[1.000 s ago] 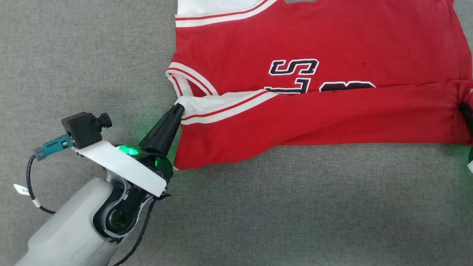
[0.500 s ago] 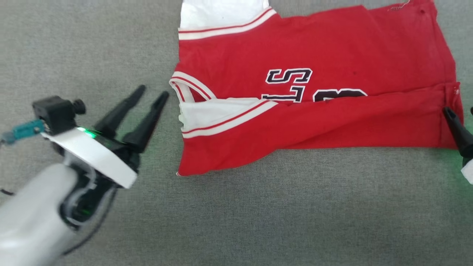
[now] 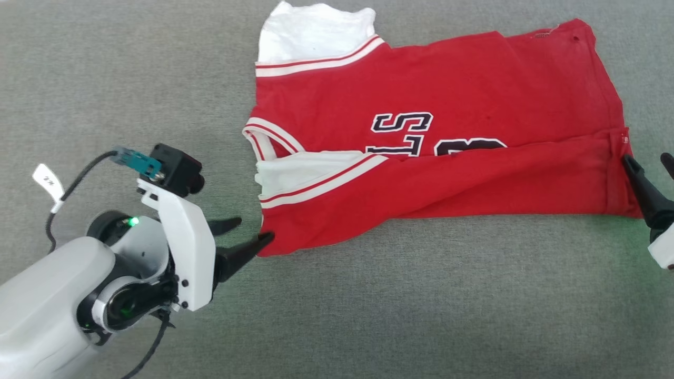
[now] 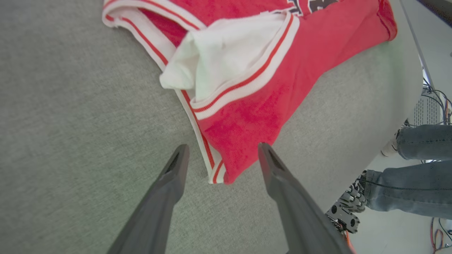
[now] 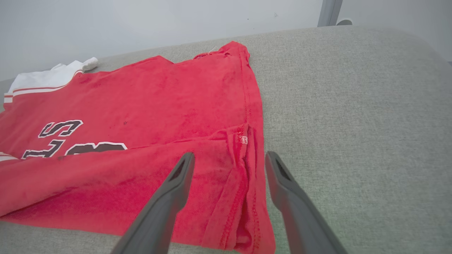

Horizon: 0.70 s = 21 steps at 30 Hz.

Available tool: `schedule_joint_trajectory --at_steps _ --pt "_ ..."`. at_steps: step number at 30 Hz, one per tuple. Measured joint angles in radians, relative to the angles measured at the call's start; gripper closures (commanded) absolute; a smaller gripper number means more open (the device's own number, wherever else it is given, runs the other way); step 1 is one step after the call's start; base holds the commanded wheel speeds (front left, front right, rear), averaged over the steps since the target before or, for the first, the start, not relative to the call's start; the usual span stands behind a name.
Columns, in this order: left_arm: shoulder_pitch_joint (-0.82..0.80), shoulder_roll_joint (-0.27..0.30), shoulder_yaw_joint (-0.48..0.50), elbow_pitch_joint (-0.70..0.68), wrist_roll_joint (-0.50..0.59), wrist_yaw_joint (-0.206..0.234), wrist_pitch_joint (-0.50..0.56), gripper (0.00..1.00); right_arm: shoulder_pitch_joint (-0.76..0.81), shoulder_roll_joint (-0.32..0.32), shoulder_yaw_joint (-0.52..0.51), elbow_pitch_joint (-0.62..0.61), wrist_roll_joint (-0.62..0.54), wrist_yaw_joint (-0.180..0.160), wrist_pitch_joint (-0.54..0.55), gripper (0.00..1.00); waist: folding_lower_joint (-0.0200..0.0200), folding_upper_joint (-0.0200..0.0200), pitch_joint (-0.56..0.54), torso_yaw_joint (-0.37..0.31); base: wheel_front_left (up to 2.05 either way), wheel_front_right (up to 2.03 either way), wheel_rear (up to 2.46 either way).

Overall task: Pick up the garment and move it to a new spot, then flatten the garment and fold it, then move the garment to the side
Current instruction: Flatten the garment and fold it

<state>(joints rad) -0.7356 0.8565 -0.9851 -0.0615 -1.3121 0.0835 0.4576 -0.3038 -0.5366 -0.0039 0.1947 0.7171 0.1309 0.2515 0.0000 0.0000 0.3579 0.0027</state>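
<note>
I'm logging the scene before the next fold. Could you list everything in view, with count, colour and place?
garment: one, bright red with white sleeve ends and black-and-white lettering, lying on the surface, near long edge folded over
padded surface: one, grey fabric, under the garment
person's legs: two, blue jeans, beyond the surface's edge in the left wrist view
cables: several, mostly dark, above the legs in that view
left forearm: one, pale grey, lower left of the head view
wrist camera: one, black, on the left wrist
left gripper: one, dark fingers, open, at the garment's near left corner
right gripper: one, dark fingers, open, at the garment's right hem
</note>
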Motion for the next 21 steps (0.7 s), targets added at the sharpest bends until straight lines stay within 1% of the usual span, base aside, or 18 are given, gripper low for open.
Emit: schedule_joint_trajectory --at_steps 2,4,6,9,12,13,14,15,16,17,21 --pt "-0.003 -0.02 -0.012 0.035 -0.02 0.013 0.041 0.0 0.0 0.004 -0.001 -0.005 0.0 0.0 0.001 0.0 0.0 0.0 0.008 -0.009 0.0 0.0 0.0" --pt "-0.02 -0.04 -0.032 0.083 -0.008 0.009 0.063 0.0 -0.004 0.006 -0.002 -0.007 0.001 0.0 0.001 0.0 0.0 0.0 0.016 -0.019 0.0 0.0 0.0" --pt "-0.032 -0.07 -0.027 0.148 -0.028 0.004 0.072 0.0 -0.01 0.007 -0.002 -0.007 0.001 0.0 0.001 0.0 0.0 0.0 0.026 -0.03 0.0 0.0 0.0" --pt "-0.052 -0.101 -0.026 0.226 -0.052 -0.03 0.095 0.0 -0.019 0.01 -0.002 -0.009 0.001 0.0 0.0 0.0 0.0 0.0 0.038 -0.048 0.0 0.0 0.0" --pt "-0.071 -0.12 -0.026 0.277 -0.087 -0.07 0.143 0.0 -0.02 0.01 -0.004 -0.011 0.001 0.0 -0.001 0.0 -0.0001 0.0 0.05 -0.063 0.0 0.0 0.0" --pt "-0.078 -0.125 -0.026 0.288 -0.105 -0.084 0.159 0.04 -0.022 0.011 -0.004 -0.011 0.001 0.0 -0.001 0.0 0.0 0.0001 0.053 -0.066 0.0 0.0 0.0" --pt "-0.084 -0.13 -0.025 0.298 -0.113 -0.094 0.171 0.5 -0.025 0.01 -0.004 -0.011 0.001 0.0 -0.001 0.0 0.0 0.0 0.055 -0.069 0.0 0.0 0.0" --pt "-0.087 -0.134 -0.024 0.305 -0.117 -0.101 0.177 0.64 -0.025 0.008 -0.002 -0.011 0.0 0.0 0.001 0.0 0.0 0.0 0.058 -0.071 0.0 0.0 0.0" --pt "-0.087 -0.134 -0.024 0.305 -0.117 -0.101 0.177 0.91 -0.025 0.008 -0.002 -0.011 0.0 0.0 0.001 0.0 0.0 0.0 0.058 -0.071 0.0 0.0 0.0" --pt "-0.091 -0.138 -0.024 0.314 -0.119 -0.107 0.179 1.0 -0.025 0.005 0.003 -0.012 0.0 0.0 0.006 0.0 -0.0001 0.0 0.06 -0.072 0.0 0.0 0.0" --pt "-0.101 -0.153 -0.025 0.341 -0.12 -0.122 0.183 1.0 -0.026 -0.02 0.046 -0.024 0.0 0.0 0.054 0.0 0.0 0.0 0.066 -0.073 0.0 0.0 0.0"
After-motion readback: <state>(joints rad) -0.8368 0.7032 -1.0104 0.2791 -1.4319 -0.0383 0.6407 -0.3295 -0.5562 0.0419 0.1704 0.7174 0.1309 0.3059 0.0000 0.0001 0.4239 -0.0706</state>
